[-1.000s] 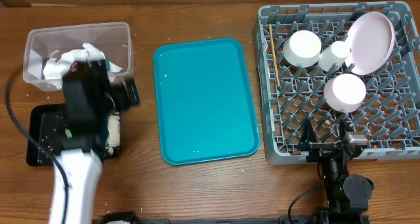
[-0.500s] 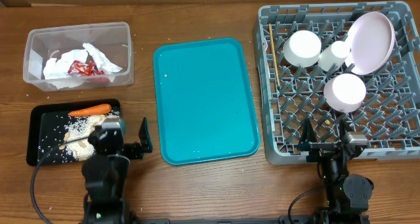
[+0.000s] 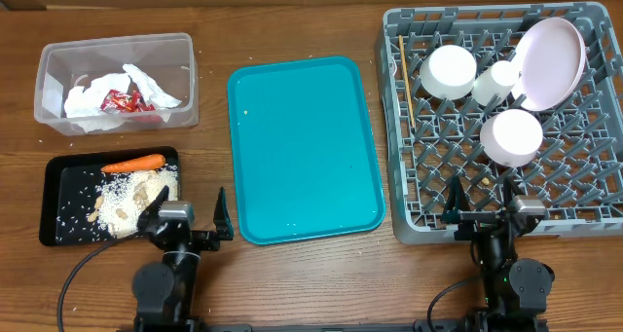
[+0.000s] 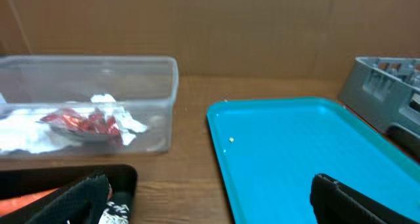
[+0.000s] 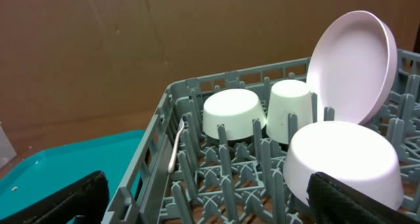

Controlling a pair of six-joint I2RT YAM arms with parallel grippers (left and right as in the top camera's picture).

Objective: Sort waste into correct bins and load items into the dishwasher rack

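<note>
Seeing your left gripper and right gripper at frame bottom, jaws apart, empty — plate, bowls, cup in the rack upper right (carrot on black tray, lower left).

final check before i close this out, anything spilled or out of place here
Mostly tidy. One small beige scrap sits on the dishwasher rack floor near the front bowl, not in the black tray with the other food scraps, and a stray crumb lies on the teal tray.
</note>
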